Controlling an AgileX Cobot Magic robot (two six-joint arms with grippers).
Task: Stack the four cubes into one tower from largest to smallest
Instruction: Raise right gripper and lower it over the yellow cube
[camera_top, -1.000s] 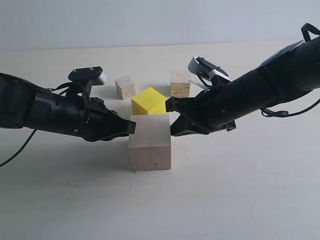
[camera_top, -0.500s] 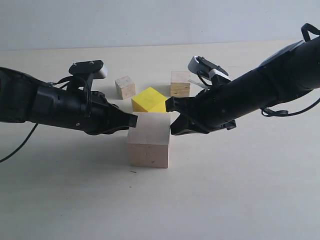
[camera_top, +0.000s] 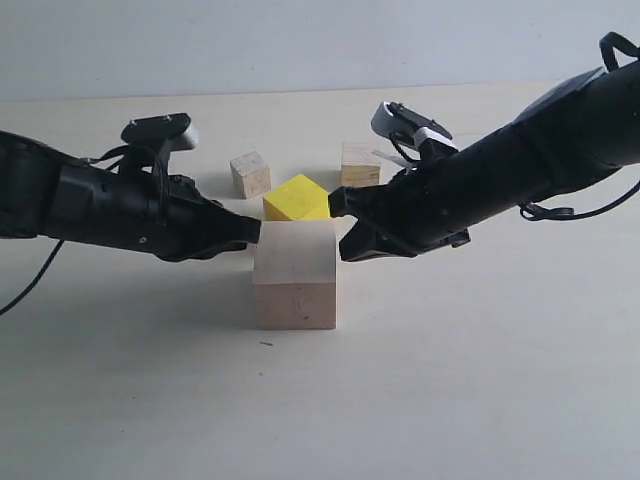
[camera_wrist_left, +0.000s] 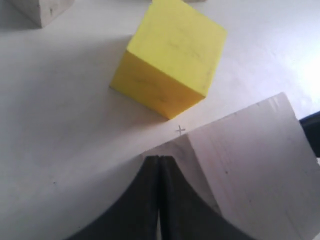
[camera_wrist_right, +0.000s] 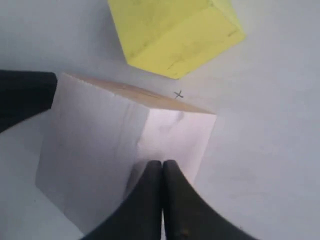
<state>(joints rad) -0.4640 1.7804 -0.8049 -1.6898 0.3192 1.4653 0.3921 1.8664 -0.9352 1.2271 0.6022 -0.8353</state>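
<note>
The left pincer (camera_wrist_left: 159, 161) and right pincer (camera_wrist_right: 161, 169), each pressed together, have nudged the big pale cube (camera_top: 294, 275) slightly leftward, just in front of the yellow cube (camera_top: 297, 198); the base looks set.

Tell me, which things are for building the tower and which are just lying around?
For the job: big pale pinkish cube; yellow cube; tan layered cube; littlest greyish-beige cube; the left jaws and right jaws, both shut, one on each side of the big cube.

Just there: the table; a small pencilled cross on it.
</note>
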